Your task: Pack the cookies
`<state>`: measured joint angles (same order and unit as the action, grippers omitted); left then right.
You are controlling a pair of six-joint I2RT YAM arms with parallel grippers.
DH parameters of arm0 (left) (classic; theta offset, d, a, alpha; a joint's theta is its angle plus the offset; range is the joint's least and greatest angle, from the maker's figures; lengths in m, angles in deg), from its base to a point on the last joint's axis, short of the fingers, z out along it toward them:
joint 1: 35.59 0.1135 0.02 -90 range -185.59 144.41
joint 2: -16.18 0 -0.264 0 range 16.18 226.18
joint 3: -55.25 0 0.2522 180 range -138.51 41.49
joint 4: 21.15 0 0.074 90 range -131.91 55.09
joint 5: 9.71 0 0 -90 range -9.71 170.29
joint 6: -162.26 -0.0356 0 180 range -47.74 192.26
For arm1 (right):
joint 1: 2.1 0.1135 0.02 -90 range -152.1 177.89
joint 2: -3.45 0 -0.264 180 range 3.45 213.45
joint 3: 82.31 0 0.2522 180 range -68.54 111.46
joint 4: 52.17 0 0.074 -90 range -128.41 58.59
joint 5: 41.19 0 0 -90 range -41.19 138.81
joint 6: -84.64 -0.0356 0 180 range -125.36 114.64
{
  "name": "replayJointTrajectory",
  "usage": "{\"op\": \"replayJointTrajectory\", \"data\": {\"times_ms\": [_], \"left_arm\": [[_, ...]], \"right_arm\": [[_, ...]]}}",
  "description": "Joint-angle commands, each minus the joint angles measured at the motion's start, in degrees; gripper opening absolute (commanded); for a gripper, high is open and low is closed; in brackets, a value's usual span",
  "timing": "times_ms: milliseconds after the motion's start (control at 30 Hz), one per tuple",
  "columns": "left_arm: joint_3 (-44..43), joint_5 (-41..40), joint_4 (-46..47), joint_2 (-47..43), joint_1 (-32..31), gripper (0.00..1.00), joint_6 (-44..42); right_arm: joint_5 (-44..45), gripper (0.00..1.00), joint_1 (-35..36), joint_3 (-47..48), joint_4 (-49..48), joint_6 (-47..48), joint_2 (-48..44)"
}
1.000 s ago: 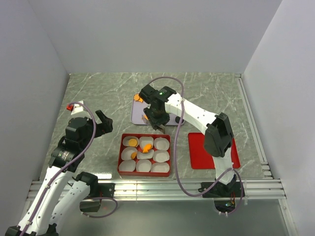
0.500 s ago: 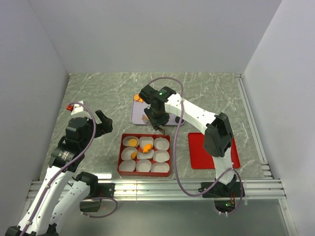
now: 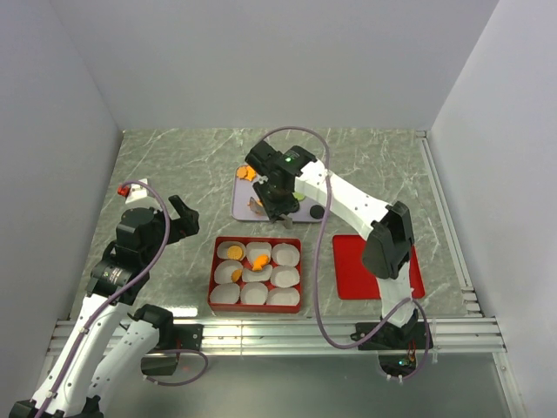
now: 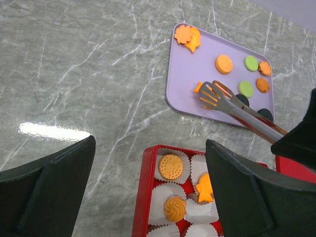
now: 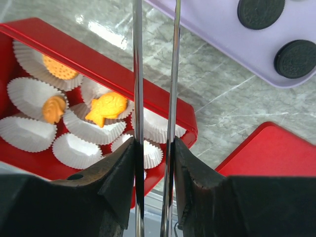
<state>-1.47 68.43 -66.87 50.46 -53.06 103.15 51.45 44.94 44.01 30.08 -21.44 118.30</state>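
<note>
Cookies [image 4: 171, 166]: 3 sit in paper cups [image 5: 27, 133] inside the red box [image 3: 256, 309] by the counter's near edge; 6 cups are empty. Left gripper [image 3: 184, 218], near the left edge, has its fingers spread and holds nothing. Mid-counter, the purple tray [image 4: 187, 84] carries the rest. Right gripper [image 5: 154, 168] is clenched on tongs [image 4: 237, 106], tips at an orange piece [image 4: 198, 88] over the tray's near side; contact unclear. Judgement: make sure of a light squeeze on the piece, lift level past the rim, release low into an empty cup.
</note>
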Motion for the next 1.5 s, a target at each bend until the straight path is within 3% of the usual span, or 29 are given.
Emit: {"op": "replayJointTrajectory", "data": {"times_ms": [0,300,500,733,867,1467], "left_arm": [[-0.6,0.0,0.9,-0.3,-0.2,0.99,0.0],[-0.6,0.0,1.0,-0.3,-0.2,0.99,0.0],[-0.7,0.3,1.1,-0.2,-0.2,0.99,-0.1],[-0.8,0.6,0.9,0.8,-0.1,0.99,-0.1],[-0.7,1.1,1.4,0.7,-0.1,0.99,-0.2],[-0.5,2.6,1.8,0.3,0.0,0.99,-0.9]], "right_arm": [[1.0,0.23,-0.4,3.6,0.7,-0.7,-4.5],[-2.4,0.23,-0.2,3.5,0.7,-1.4,-9.8],[-6.5,0.22,1.6,-4.3,-2.7,0.0,-16.8],[-8.4,0.23,10.1,-14.4,-6.4,2.4,-24.8],[-8.0,0.23,17.3,-17.9,-6.8,1.9,-26.1],[-9.4,0.23,25.3,-24.8,-11.0,-1.7,-26.2]]}}
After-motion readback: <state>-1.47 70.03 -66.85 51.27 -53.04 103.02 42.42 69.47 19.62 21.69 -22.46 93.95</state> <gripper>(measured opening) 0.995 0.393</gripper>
